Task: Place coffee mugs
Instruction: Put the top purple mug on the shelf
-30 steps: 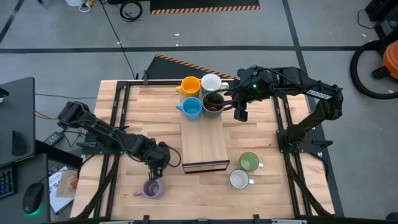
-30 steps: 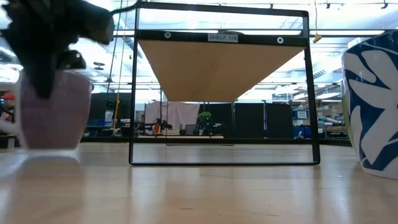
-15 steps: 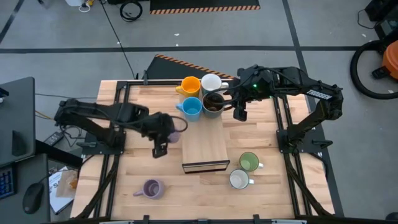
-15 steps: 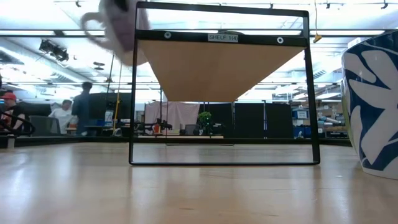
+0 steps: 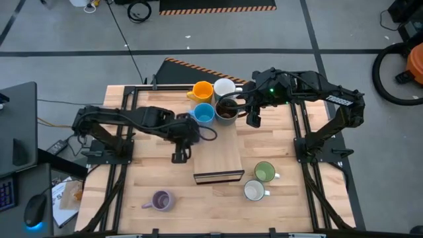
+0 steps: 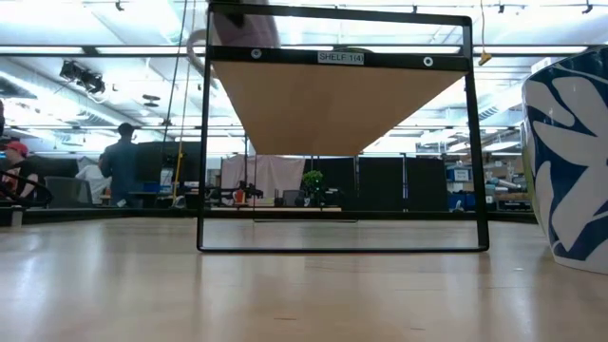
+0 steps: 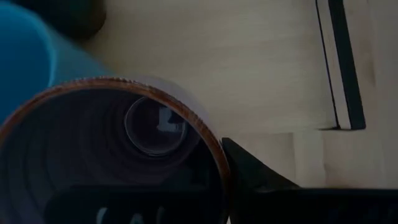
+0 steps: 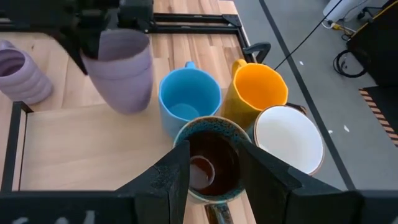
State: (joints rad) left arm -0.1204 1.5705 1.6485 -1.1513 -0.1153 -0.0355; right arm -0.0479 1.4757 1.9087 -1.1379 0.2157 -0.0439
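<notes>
I see left gripper (image 5: 185,132) clamped on lavender mug (image 8: 121,68), at blue mug's (image 5: 204,114) 8 o'clock | right gripper (image 8: 214,168) part open at brown mug (image 8: 210,158) on board (image 5: 216,153)

In the high view the left hand (image 5: 187,132) hides most of its smooth lavender ceramic mug (image 8: 122,66). The low view crops a blue-and-white patterned mug (image 6: 570,161) at its edge.
</notes>
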